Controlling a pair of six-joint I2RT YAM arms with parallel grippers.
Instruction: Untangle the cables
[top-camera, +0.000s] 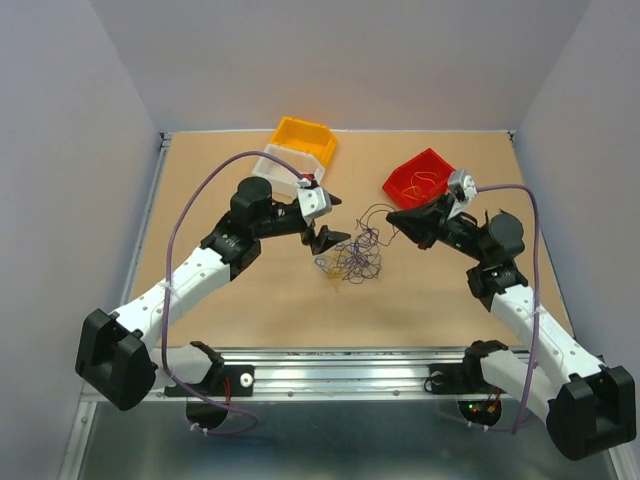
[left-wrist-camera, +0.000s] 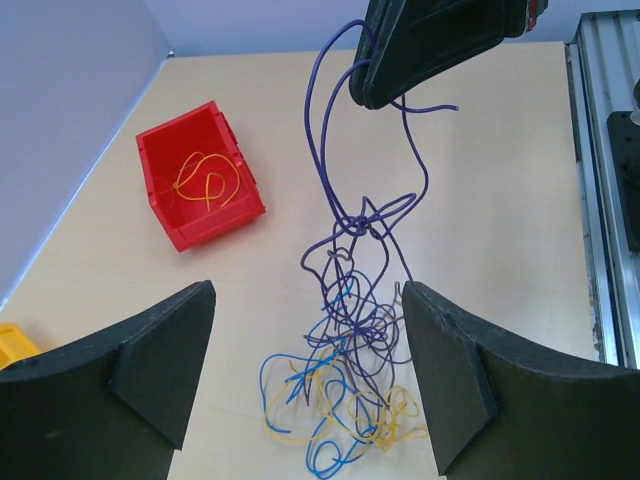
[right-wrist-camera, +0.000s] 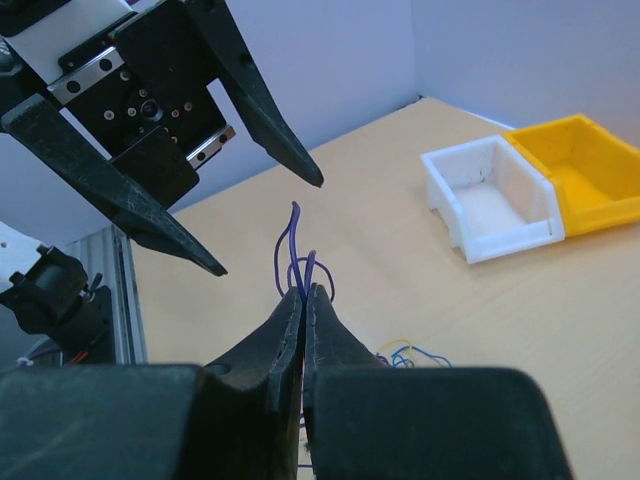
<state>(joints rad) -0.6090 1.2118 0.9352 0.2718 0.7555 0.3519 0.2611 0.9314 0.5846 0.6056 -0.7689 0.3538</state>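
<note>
Purple cables (left-wrist-camera: 352, 325), pinched in right gripper (right-wrist-camera: 303, 295)

no text can be read (in any view).

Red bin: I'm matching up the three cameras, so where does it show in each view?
Top external: red bin right of centre, toward the far edge, just beyond the right gripper.
Left wrist: upper left, a yellow wire inside.
Right wrist: not in it.
Shared landmark: the purple wire pinched in the right gripper's shut jaws.
</note>
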